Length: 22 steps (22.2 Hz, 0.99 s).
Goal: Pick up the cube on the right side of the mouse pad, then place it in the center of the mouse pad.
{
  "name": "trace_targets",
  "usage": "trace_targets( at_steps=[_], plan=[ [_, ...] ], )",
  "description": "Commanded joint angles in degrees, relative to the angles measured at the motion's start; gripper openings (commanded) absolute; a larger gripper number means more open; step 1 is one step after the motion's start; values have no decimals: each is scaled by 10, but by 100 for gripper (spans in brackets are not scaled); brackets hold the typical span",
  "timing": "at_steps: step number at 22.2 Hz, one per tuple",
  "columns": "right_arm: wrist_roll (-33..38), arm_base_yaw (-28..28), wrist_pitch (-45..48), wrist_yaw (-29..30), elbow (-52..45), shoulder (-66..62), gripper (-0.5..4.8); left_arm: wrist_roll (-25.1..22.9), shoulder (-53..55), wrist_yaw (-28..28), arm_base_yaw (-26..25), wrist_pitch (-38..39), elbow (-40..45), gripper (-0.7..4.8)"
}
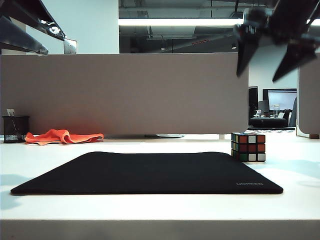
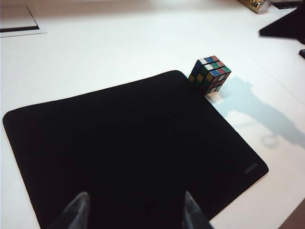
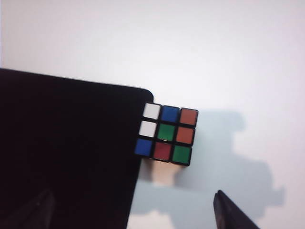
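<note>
Exterior view: cube (image 1: 248, 147) rests on tabletop (image 1: 160, 207), touching pad (image 1: 150, 173) at its right far corner. Right claw (image 1: 272, 62) hangs above it, spread wide, empty. Left claw (image 2: 133, 212) over pad, wide, empty.

Left tool (image 2: 133, 212) spread wide over black mouse pad (image 2: 128, 148) — cube (image 2: 208, 74) touching its far corner, white table (image 2: 105, 47)

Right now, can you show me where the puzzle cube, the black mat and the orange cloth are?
cube (image 1: 248, 147), exterior view, front face's middle sticker.
mouse pad (image 1: 150, 172), exterior view, bare middle.
orange cloth (image 1: 60, 136), exterior view, crumpled middle.
</note>
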State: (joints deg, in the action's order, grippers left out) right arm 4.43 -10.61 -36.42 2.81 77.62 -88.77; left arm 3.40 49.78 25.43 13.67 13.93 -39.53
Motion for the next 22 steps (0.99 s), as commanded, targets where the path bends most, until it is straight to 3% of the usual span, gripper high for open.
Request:
trace_targets(
  at_steps=[1, 22],
  plan=[
    [-1, -4, 5, -23, 17, -30, 479, -4, 0, 3, 0, -10, -4, 249],
    [61, -4, 19, -42, 62, -196, 479, -6, 0, 3, 0, -10, -4, 249]
  ],
)
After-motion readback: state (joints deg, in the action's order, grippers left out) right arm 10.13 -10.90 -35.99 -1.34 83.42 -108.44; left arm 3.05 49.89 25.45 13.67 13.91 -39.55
